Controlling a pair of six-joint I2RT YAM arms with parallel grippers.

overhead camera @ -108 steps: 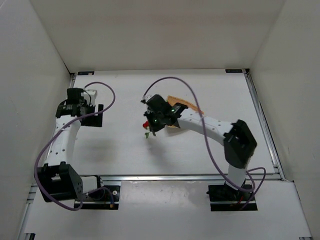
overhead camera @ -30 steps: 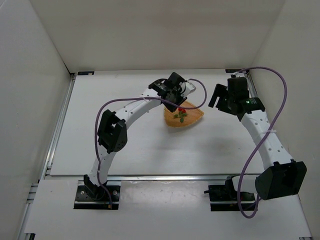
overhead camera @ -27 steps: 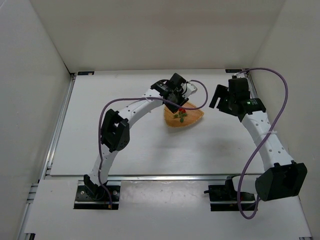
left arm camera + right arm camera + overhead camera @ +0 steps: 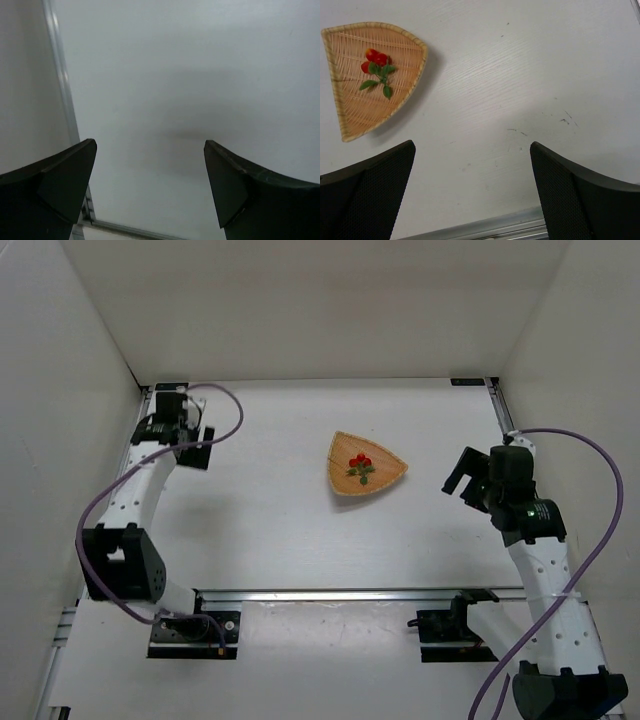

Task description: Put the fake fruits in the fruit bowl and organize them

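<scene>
Top view: the bowl [image 4: 398, 472] sits mid-table, toward the far side; the fruits [image 4: 359, 464] lie inside it, near its centre, touching the weave; red berries at the 12 o'clock end of the sprig, leaves at the 6 o'clock end, so its long axis runs about 12 to 6. No fruit shows outside the bowl. The right claw [image 4: 453, 473] is near the bowl, which lies at its 9 o'clock; the left claw [image 4: 198, 446] is well apart at the far-left corner, with the bowl at its 3 o'clock. The right arm is therefore the nearer one for any tidying, should that be needed. The left arm is folded back along the left edge; the right arm stands up from its base, wrist bent toward the bowl.

Left wrist view: the left claw [image 4: 150, 185] is released, jaws spread wide, nothing between them; only bare table [image 4: 200, 75] and a rail [image 4: 60, 80] at 9 o'clock show; no bowl, no fruits.

Right wrist view: the right claw [image 4: 472, 190] is released too, jaws wide and empty; the bowl [image 4: 423, 52] lies at 10 o'clock from the gap, clear of both fingers; the fruits [image 4: 376, 59] rest in it, leaves trailing toward 6 o'clock.
</scene>
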